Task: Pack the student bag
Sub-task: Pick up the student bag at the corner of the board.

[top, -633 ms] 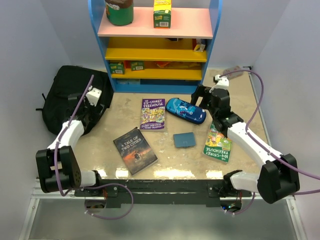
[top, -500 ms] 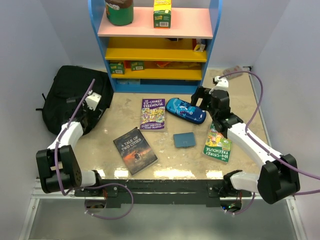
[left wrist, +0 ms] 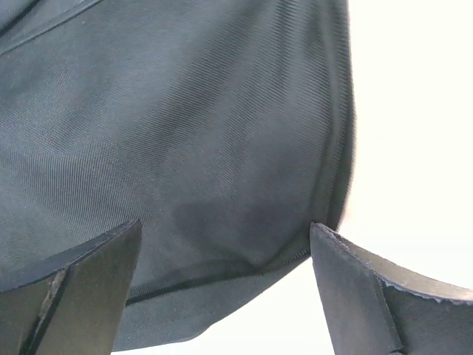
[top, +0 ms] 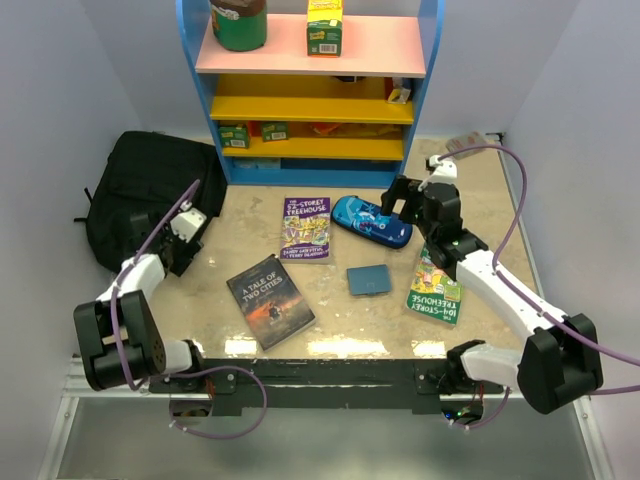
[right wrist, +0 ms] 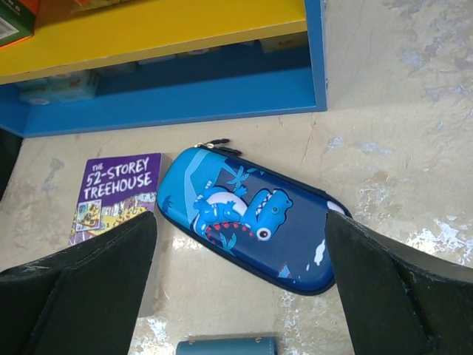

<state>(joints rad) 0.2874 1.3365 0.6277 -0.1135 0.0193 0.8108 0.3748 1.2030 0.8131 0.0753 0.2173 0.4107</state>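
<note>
left tool (left wrist: pixel 225 288) has dropped low at the bag's (top: pixel 140 190) near edge, spread; right tool (right wrist: pixel 238 277), also spread, hovers over the pencil case (right wrist: pixel 247 218). bag lies far left, nothing packed yet.

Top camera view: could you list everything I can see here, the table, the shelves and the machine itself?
student bag: one, black, far left of table
shelf unit: one, blue frame with pink and yellow boards, back centre
jar: one, green, top shelf
carton: one, yellow-green, top shelf
small boxes: two, green, lower shelf, left
purple book: one, purple, table centre
dark book: one, dark, near edge
green book: one, green, right side
pencil case: one, blue with dinosaur, right of purple book
flat case: one, grey-blue, between dark and green books
left end effector: one, black, open, at the bag's edge
right end effector: one, black, open, pointed at pencil case
</note>
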